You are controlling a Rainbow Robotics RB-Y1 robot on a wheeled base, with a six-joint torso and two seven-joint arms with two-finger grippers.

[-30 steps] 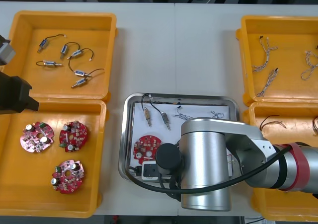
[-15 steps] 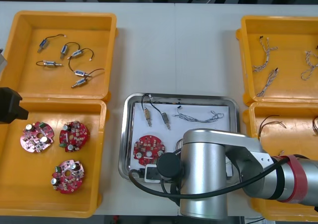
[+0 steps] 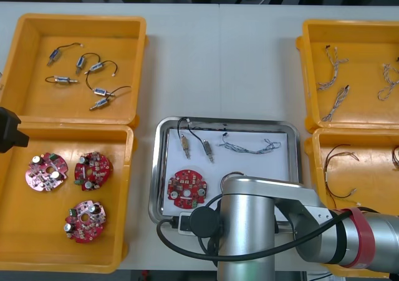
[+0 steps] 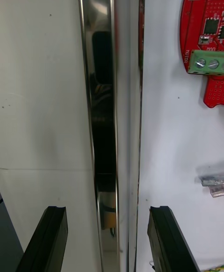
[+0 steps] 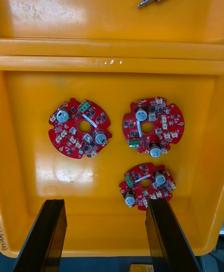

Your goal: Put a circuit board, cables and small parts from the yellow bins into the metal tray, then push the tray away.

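Front view: right arm [image 3: 252, 231] overhangs the metal tray [image 3: 227, 120].

We find the right arm [image 3: 249, 231] at the near middle of the front view, its broad silver link foremost. The right gripper [image 4: 106, 212] points down, its black fingers [image 4: 49, 239] standing well apart. The left arm [image 3: 9, 136] sits at the left edge, and the left gripper [image 5: 105, 203] also faces down, spread wide.

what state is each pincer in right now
Left pincer: open, empty, over the yellow bin of round red circuit boards.
Right pincer: open, empty, straddling the shiny metal tray's rim.
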